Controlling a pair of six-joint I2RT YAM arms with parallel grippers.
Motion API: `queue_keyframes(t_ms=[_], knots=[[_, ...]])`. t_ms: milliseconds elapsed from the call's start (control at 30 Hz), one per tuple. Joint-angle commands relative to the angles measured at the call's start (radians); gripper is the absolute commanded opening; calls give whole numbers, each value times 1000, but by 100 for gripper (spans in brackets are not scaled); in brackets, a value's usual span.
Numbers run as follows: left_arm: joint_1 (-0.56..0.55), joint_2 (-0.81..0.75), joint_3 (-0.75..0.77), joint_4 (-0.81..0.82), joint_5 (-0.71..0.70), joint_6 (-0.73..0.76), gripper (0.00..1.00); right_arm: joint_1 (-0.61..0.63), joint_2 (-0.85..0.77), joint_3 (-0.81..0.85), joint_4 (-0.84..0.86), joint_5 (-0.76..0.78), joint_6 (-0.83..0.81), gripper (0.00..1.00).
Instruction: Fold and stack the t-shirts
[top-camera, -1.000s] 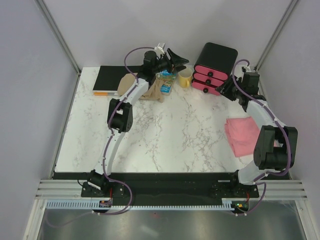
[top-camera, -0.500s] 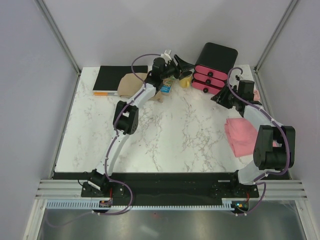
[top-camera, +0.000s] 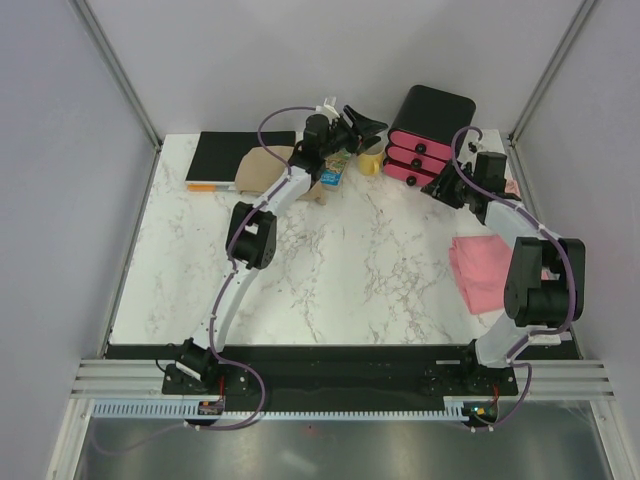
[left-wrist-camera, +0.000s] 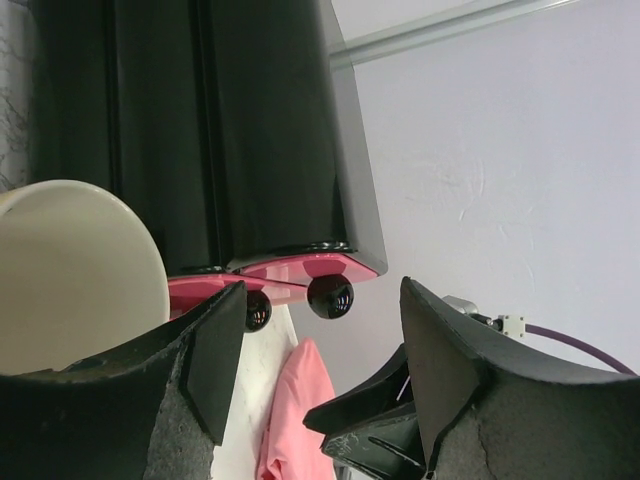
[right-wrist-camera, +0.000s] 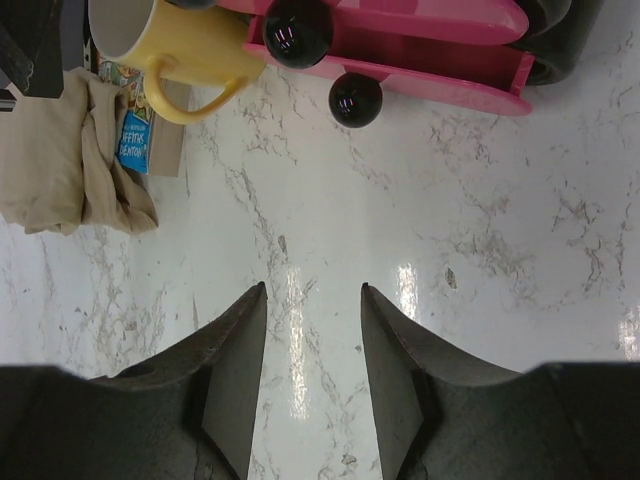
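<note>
Bench (top-camera: 350, 270) Status: Shirts Unstacked

Top view: tan t-shirt (top-camera: 262, 168) is lying crumpled back left, pink t-shirt (top-camera: 480, 268) well apart at right.
Left wrist: left claw (left-wrist-camera: 322, 288), released, is swinging off the tan shirt toward the drawer box (left-wrist-camera: 250, 130).
Right wrist: right claw (right-wrist-camera: 313, 287) is hovering released, empty.

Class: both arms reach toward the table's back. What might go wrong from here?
The open left end effector hangs by the yellow mug and carton, which crowd the tan t-shirt; reaching for it may topple them. The right end effector is close to the knobs of the drawer box and may bump them turning toward the pink t-shirt.
</note>
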Motion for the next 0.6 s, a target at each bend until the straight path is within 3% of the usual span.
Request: queue_keyframes(t_ms=[0,133,367,567], knots=[[-3,28,49,53,-38,-28,70,-2,13,70,-8,-29,-20,51],[-3,6,34,44,-3,-10,68,-5,2,48,-2,-33,-2,50],[-3,-199,-270,82,83,50,66,-5,-48,-25,32,-27,54,50],[16,-319,-400,68,174,29,65,-14,-53,4,9,-30,71,50]])
